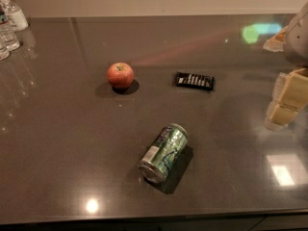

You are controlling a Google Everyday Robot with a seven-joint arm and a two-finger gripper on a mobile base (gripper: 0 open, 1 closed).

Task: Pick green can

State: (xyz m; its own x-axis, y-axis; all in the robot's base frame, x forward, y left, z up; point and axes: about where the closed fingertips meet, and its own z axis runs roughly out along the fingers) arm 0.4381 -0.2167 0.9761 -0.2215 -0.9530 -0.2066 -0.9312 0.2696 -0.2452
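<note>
The green can (163, 153) lies on its side on the dark counter (62, 143), near the front middle, its silver end facing the front left and a white label patch on its side. My gripper (284, 102) hangs at the right edge of the view, above the counter and well to the right of the can, with nothing seen in it.
A red apple (120, 75) sits behind the can to the left. A flat black packet (194, 81) lies behind the can to the right. Clear bottles (9, 25) stand at the far left corner. The counter's front edge runs along the bottom.
</note>
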